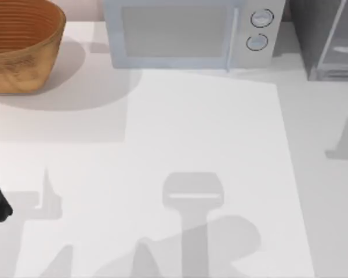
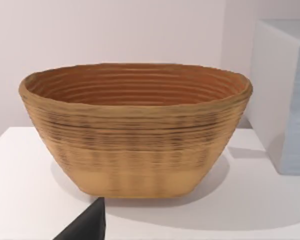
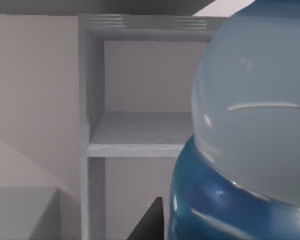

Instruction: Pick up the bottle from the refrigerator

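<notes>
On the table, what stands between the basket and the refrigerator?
In the top view, the pale microwave with two round knobs stands along the back edge, between the woven basket at left and the refrigerator at right.

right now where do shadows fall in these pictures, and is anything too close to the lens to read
Top view: soft grey arm-shaped shadows cross the table, and the basket casts one toward the microwave. Right wrist view: the bottle looms so close that it spills past the picture's edges, fridge shelf behind.

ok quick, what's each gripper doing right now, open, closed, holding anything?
Left gripper: cannot be told, near the woven brown basket.
Right gripper: cannot be told, close to the blue-labelled whitish bottle.
</notes>
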Controlling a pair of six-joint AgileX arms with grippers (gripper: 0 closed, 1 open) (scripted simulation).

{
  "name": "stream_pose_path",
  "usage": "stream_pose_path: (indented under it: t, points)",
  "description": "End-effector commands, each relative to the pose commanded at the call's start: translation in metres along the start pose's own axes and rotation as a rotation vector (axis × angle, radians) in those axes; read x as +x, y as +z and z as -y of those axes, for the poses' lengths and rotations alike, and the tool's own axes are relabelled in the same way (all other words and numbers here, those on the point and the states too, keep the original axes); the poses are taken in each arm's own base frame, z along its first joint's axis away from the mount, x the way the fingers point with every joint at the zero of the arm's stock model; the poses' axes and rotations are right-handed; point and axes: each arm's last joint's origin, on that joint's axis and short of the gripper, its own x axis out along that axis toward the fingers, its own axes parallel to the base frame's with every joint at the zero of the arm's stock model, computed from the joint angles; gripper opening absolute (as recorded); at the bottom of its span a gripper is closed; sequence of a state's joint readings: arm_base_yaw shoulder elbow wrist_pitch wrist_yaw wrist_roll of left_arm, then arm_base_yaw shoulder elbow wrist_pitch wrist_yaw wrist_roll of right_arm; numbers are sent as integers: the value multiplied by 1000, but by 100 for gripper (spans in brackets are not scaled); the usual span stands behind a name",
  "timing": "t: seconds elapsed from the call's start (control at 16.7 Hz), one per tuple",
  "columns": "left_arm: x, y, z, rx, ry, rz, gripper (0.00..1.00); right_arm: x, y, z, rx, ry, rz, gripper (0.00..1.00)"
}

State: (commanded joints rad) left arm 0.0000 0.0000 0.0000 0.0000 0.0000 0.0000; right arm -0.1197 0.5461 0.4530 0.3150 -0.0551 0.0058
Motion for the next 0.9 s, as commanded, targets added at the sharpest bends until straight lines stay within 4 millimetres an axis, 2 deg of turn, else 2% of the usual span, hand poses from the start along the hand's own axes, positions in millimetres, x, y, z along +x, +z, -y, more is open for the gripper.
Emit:
stream_pose_path:
  t: [0.12, 0.24, 0.42, 0.54, 0.66, 0.9]
  points:
    - [0, 0, 0, 0, 0, 0, 100, -30, -19, -4, 7, 5, -10, 0]
    - [0, 0, 0, 0, 0, 0, 100, -49, -48, -7, 15, 15, -50, 0]
    - [0, 0, 0, 0, 0, 0, 100, -64, -95, -12, 22, 39, -145, 0]
    - [0, 0, 0, 0, 0, 0, 100, -68, -116, -14, 25, 54, -199, 0]
    - [0, 0, 0, 0, 0, 0, 100, -69, -123, -14, 25, 61, -220, 0]
    - [0, 0, 0, 0, 0, 0, 100, -69, -124, -14, 26, 58, -223, 0]
